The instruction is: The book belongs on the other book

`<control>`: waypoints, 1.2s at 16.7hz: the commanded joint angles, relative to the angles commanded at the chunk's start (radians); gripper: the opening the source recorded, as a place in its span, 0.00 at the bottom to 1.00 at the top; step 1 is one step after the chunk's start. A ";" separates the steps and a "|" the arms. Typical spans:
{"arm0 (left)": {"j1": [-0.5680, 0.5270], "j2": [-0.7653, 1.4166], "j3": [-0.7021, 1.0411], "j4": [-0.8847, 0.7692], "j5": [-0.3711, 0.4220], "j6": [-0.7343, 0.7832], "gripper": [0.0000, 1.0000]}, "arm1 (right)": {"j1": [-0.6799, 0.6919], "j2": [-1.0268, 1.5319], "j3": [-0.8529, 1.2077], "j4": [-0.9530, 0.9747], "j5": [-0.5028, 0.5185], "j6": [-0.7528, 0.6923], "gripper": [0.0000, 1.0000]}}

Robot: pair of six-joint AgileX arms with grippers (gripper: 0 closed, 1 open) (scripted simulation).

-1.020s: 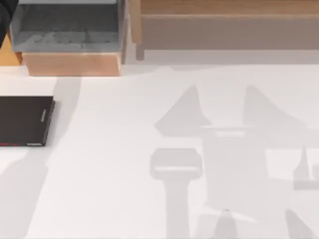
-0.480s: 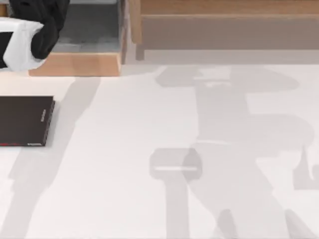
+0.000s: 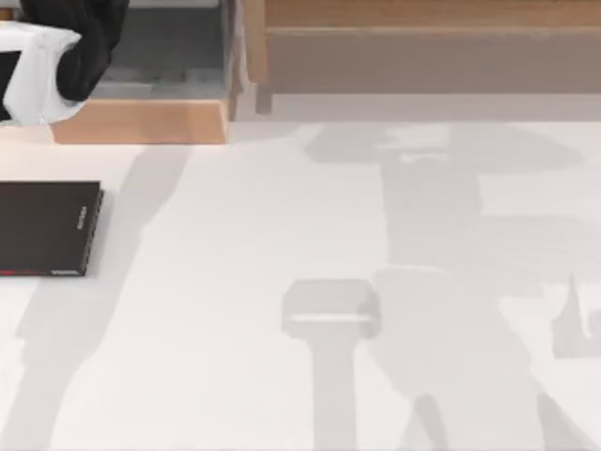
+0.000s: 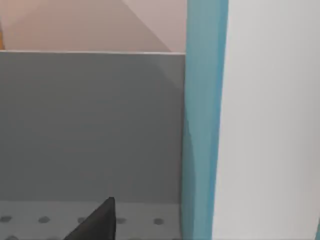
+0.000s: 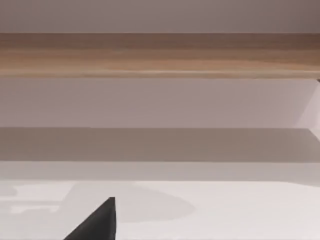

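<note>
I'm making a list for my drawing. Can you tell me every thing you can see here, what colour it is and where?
teal book: one, teal-blue cover with white page edges, upright, close in front of the left wrist camera.
black book: one, black with pale lettering and a thin red line, flat at the table's left edge.
grey bin: one, grey inside a wooden frame, at the back left.
wooden shelf: one, light brown, along the back.
table: one, white.
left arm: one, black and white, over the grey bin; its tool fingertip is black.

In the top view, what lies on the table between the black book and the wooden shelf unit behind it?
Nothing: in the top view the stretch of white table between the black book and the shelf unit is bare.
</note>
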 joint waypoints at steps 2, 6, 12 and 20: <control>0.001 0.006 0.019 -0.009 0.002 -0.001 1.00 | 0.000 0.000 0.000 0.000 0.000 0.000 1.00; 0.017 0.020 0.032 -0.010 0.018 0.000 1.00 | 0.000 0.000 0.000 0.000 0.000 0.000 1.00; 0.019 0.120 0.126 -0.004 0.021 -0.002 1.00 | 0.000 0.000 0.000 0.000 0.000 0.000 1.00; 0.019 0.120 0.126 -0.004 0.021 -0.002 0.62 | 0.000 0.000 0.000 0.000 0.000 0.000 1.00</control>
